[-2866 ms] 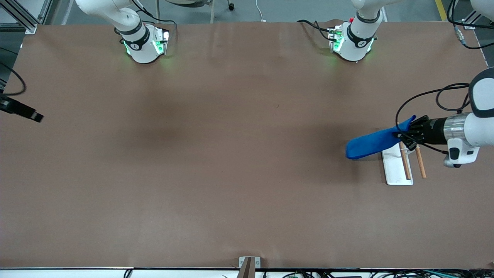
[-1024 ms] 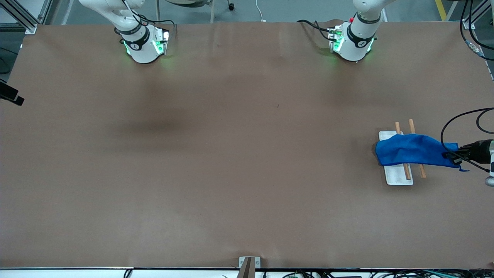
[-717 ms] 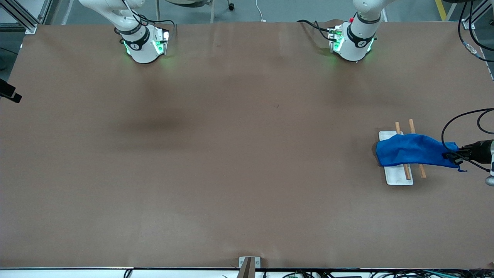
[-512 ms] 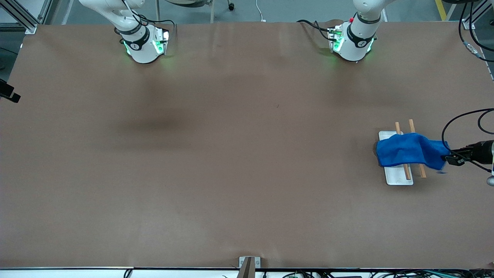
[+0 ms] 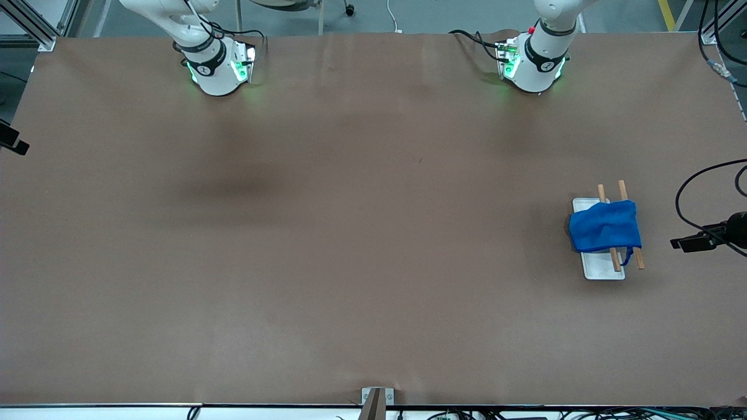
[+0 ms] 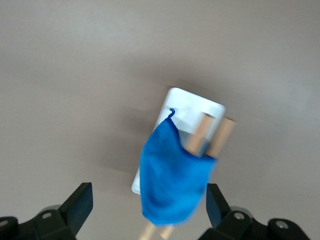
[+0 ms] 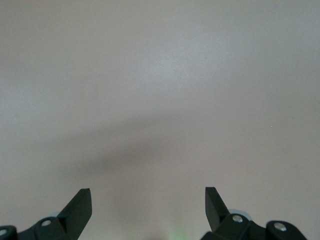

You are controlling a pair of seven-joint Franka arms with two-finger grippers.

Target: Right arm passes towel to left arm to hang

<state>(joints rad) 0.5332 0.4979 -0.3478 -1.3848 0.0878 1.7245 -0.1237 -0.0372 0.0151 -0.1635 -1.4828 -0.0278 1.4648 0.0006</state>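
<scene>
Blue towel [image 5: 604,226] drapes over white rack tray [image 5: 601,270].

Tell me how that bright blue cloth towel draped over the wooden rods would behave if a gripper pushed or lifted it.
The bright blue cloth towel is likely floppy: it sags over the two wooden rods in folds. It probably weighs little, since the slim rods on the white tray hold it. A sideways push might slide it off, as nothing pins it; the left gripper is open and apart from it.
</scene>
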